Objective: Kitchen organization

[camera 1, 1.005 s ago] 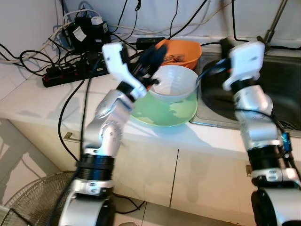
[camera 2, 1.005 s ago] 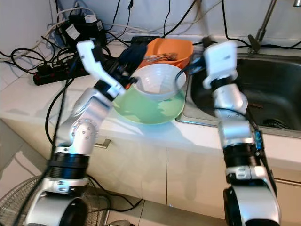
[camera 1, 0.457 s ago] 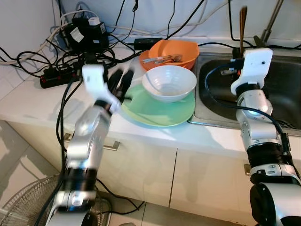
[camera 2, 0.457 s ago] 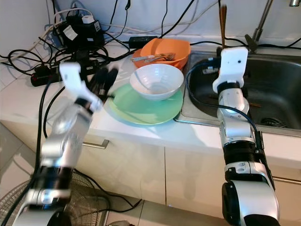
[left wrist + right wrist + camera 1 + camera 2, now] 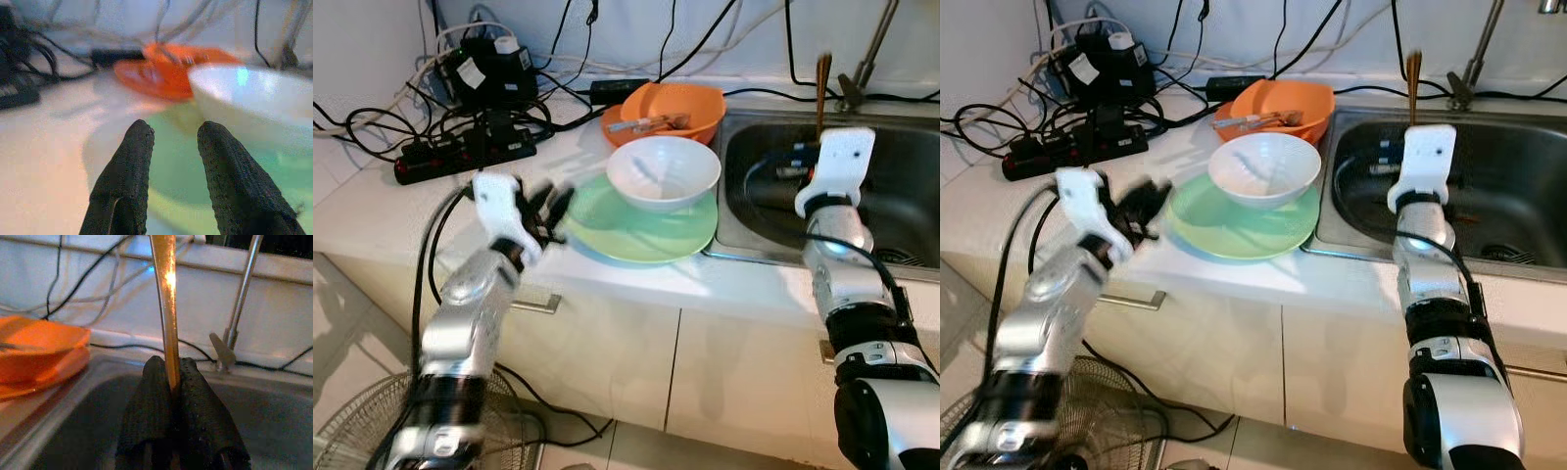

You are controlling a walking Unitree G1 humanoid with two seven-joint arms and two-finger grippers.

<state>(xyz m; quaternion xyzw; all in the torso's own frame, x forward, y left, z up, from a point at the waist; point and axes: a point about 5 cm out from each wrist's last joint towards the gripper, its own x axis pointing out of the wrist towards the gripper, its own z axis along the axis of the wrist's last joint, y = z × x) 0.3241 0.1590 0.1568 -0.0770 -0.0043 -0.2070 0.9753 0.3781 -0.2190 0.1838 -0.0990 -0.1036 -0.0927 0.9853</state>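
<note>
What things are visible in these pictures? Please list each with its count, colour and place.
white bowl: one, white, standing on the green plate.
green plate: one, light green, on the white counter beside the sink.
orange bowls: two, orange, behind the white bowl, with metal cutlery inside.
utensil: one, golden brown, upright over the sink, held by the right gripper.
sink: one, steel, at the counter's right, tap behind it.
power strip: one, black, at the counter's back left among tangled cables.
fan: one, grey, on the floor lower left.
left gripper: open, at the plate's left edge.
right gripper: shut on the utensil, above the sink.
</note>
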